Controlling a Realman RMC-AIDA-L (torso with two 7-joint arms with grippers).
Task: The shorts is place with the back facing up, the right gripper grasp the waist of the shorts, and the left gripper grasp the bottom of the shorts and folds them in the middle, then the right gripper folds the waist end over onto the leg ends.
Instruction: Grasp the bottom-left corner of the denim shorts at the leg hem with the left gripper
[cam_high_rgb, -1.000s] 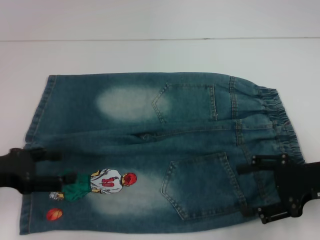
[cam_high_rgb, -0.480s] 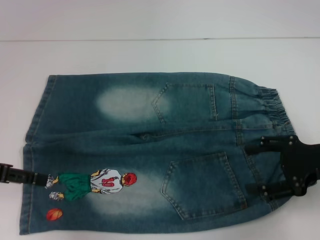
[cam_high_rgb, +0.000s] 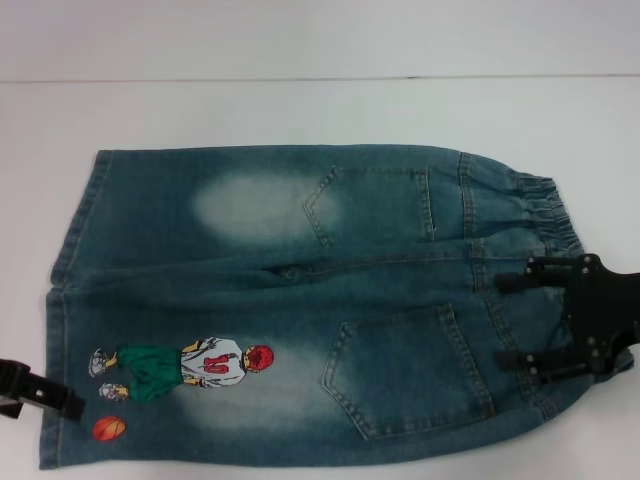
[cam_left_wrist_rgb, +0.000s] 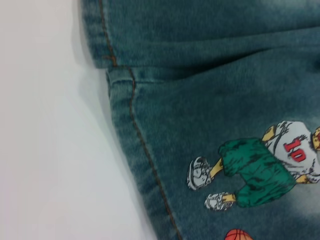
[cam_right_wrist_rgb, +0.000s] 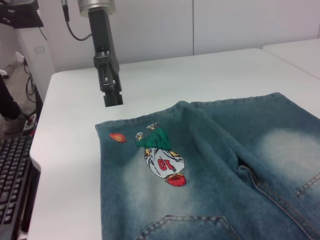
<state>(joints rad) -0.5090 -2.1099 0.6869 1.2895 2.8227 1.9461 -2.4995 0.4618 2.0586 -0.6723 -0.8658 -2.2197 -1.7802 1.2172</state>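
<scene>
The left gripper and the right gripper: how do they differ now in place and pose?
The left gripper is at the leg hems, its fingertips over the hem of the printed leg; the right gripper is over the waist end of the shorts. The left gripper's fingers are spread wide, and so are the right gripper's. Both are black claws, and neither holds the cloth.

We see the shorts (cam_high_rgb: 300, 300) lying flat, back up: faded blue-green denim with two patch pockets, pale bleached patches and a cartoon basketball-player print (cam_high_rgb: 185, 368). The bottom of the shorts (cam_high_rgb: 62, 300) faces our left, the ruffled waist (cam_high_rgb: 555, 235) our right.
</scene>
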